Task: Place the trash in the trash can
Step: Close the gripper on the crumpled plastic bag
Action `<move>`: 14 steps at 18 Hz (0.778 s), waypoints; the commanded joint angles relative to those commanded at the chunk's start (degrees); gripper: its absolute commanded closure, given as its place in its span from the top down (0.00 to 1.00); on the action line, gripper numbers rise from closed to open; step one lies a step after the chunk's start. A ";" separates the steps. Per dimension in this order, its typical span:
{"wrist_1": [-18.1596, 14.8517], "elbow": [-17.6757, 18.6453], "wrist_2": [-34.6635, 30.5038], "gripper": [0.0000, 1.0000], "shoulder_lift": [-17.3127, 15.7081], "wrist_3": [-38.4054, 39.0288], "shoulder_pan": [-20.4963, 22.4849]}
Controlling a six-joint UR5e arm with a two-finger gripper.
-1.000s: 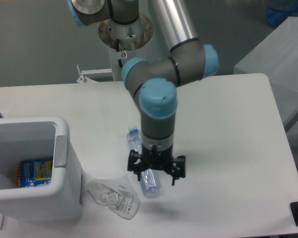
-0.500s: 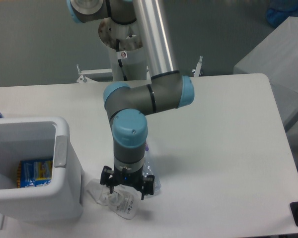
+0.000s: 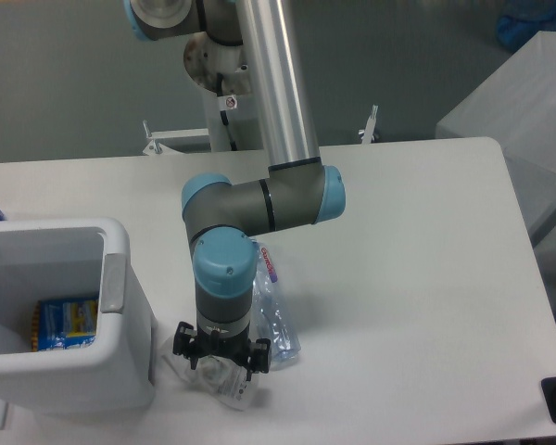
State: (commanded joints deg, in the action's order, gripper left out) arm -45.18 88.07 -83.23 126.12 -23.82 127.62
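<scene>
Leftward and lower now, the fingers (image 3: 221,357) stand spread, empty, astride the wrapper (image 3: 224,382); descend, pinch its crumpled middle, avoiding the bottle (image 3: 274,320).

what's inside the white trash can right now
Inside the trash can, a blue and yellow printed package lies at the bottom. The near wall hides the rest of the floor, so anything else there cannot be seen. The wrapper is on the table, outside it.

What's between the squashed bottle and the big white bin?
In the camera view, the gripper sits right over the crumpled wrapper, which lies between the crushed bottle and the trash can.
</scene>
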 joint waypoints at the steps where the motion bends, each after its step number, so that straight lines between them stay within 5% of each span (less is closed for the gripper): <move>1: 0.00 0.00 -0.53 0.60 0.17 -0.09 0.00; 6: 0.00 0.09 -1.41 0.33 0.18 0.61 -0.09; 9: 0.00 0.00 -1.41 0.02 -0.17 0.70 0.00; 14: 0.00 -0.61 -1.15 0.00 -0.61 0.53 0.35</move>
State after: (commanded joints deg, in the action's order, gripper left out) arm -45.18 87.45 -84.38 125.51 -23.29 127.97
